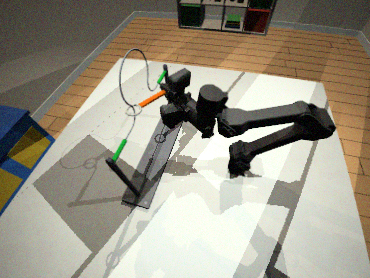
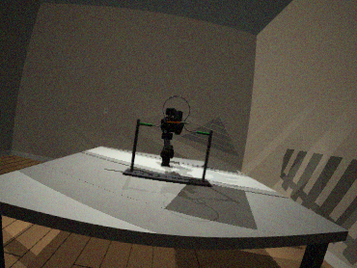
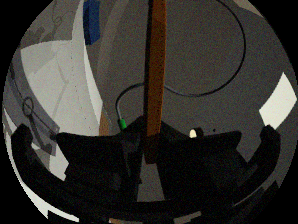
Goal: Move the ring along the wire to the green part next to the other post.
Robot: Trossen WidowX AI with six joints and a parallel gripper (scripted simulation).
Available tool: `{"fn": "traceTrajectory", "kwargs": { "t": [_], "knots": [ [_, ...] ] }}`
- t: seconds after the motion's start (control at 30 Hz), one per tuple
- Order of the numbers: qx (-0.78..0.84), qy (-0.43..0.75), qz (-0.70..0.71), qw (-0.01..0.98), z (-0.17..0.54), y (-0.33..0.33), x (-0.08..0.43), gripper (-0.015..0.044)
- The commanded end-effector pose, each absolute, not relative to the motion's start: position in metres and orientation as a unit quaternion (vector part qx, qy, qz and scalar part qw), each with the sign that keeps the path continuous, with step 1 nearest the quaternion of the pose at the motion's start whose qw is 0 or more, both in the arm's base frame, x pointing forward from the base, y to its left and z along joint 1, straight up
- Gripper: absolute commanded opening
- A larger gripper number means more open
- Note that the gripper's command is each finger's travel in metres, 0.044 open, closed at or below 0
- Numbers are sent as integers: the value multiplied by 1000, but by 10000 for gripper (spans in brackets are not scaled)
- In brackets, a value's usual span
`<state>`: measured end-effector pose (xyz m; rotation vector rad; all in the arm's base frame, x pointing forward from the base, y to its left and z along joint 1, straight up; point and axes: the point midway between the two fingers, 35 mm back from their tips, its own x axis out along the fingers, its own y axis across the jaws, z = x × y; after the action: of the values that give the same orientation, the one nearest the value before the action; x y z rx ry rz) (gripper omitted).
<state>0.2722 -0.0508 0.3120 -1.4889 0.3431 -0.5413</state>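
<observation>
My gripper [image 1: 167, 90] [image 3: 147, 120] is shut on the orange handle [image 1: 151, 99] [image 2: 177, 122] [image 3: 155, 70], high above the base. The ring [image 1: 127, 112] at the handle's far end is around the grey wire [image 1: 120, 82] [image 3: 245, 47], between the tall loop and the near green part [image 1: 120, 149] [image 2: 203, 132]. Whether ring and wire touch is too small to tell. The near post [image 1: 124, 177] [image 2: 207, 156] stands beside that green part. The other green part [image 1: 162, 76] [image 2: 147, 124] is by the far post [image 1: 165, 68] [image 2: 135, 145]. In the wrist view, the ring is out of sight.
The posts stand on a dark base strip [image 1: 157, 160] [image 2: 145, 176] on the white table [image 1: 200, 240] [image 2: 72, 212]. The arm reaches in from the right in the top view. A blue and yellow cabinet [image 1: 12, 122] is at the left, and a shelf [image 1: 200, 24] is at the back.
</observation>
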Motion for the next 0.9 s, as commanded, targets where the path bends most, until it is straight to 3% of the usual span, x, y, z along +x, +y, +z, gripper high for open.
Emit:
{"fn": "traceTrajectory", "kwargs": {
  "t": [0.0, 0.87],
  "knots": [
    [-625, 166, -235, 726, 294, -49, 272, -150],
    [-371, 183, -164, 896, 213, -11, 284, -150]
  ]
}}
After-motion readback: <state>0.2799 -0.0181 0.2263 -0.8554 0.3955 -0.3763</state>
